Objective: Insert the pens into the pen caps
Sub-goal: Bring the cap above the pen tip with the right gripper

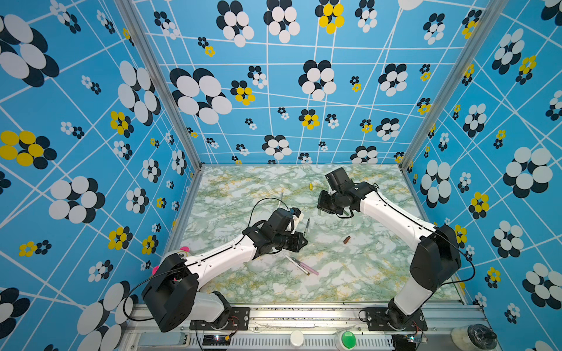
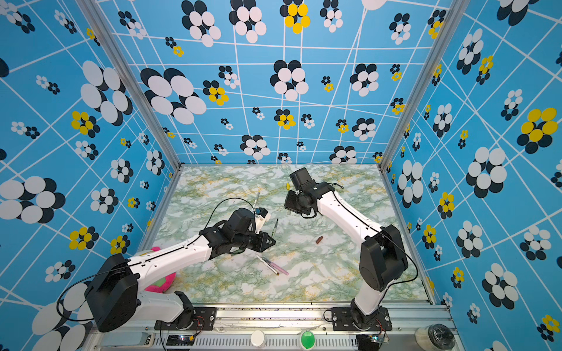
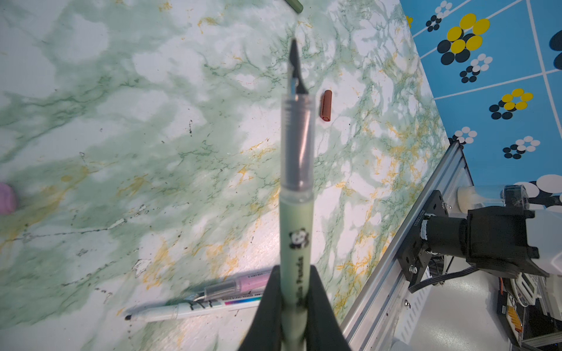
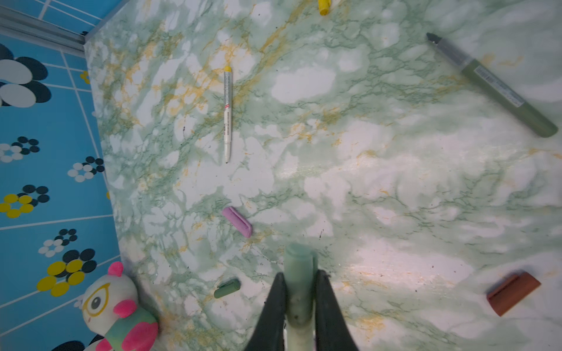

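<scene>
1. Nearest the front rail, the pink pen and white pen are seen lying uncapped and side by side on the table. Their print is legible only in the left wrist view.
2. Just beyond them, the left claw is clenched on the lower barrel of the pale pen. The bare nib is shown well clear of the fingertips. In both top views the pen is seen tilted, with its nib toward the far side.
3. The brown cap is found right of that claw, well apart from it, and is shown in all four views.
4. The pink cap and dark cap are shown by the right wrist view, the dark one near the toy. Neither cap can be made out in the top views.
5. Farther back, the right claw is closed on the pale cap, whose end is seen past the fingertips. In both top views this claw is placed beyond and right of the pale pen's nib, with pen and cap apart.
6. The dark pen is shown whole and uncapped only in the right wrist view.
7. The yellow pen is faint in the top views and sharp in the right wrist view.
8. Farthest back, the yellow cap is seen beside the right arm, apart from its pen.
</scene>
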`<action>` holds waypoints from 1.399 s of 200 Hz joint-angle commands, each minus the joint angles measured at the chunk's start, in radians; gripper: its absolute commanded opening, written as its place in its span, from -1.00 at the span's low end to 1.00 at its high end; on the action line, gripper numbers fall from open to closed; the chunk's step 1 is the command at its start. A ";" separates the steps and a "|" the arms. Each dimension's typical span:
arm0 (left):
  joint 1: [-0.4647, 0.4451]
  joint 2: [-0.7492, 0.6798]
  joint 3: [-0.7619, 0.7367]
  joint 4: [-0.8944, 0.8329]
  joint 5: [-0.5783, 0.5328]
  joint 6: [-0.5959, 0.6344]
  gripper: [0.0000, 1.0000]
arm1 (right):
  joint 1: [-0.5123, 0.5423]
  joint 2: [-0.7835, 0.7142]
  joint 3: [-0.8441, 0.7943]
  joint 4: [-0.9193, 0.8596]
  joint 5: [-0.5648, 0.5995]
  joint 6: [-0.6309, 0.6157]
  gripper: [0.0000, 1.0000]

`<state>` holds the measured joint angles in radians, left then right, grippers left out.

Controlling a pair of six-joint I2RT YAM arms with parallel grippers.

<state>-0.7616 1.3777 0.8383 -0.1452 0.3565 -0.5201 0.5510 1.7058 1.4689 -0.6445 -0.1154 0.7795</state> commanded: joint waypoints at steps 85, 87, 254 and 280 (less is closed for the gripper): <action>-0.024 0.045 0.001 0.089 0.023 -0.035 -1.00 | -0.003 -0.074 -0.041 0.086 -0.127 0.061 -0.68; -0.024 0.043 0.002 0.090 0.022 -0.036 -1.00 | -0.003 -0.075 -0.043 0.086 -0.128 0.062 -0.68; -0.022 0.037 0.012 0.116 -0.008 -0.054 -1.00 | 0.012 -0.084 -0.089 0.110 -0.142 0.063 -0.68; -0.021 0.038 0.009 0.119 -0.011 -0.057 -1.00 | 0.018 -0.083 -0.089 0.114 -0.145 0.063 -0.68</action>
<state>-0.7811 1.4178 0.8383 -0.0490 0.3656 -0.5686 0.5579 1.6501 1.3972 -0.5396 -0.2466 0.8314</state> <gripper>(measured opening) 0.132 0.161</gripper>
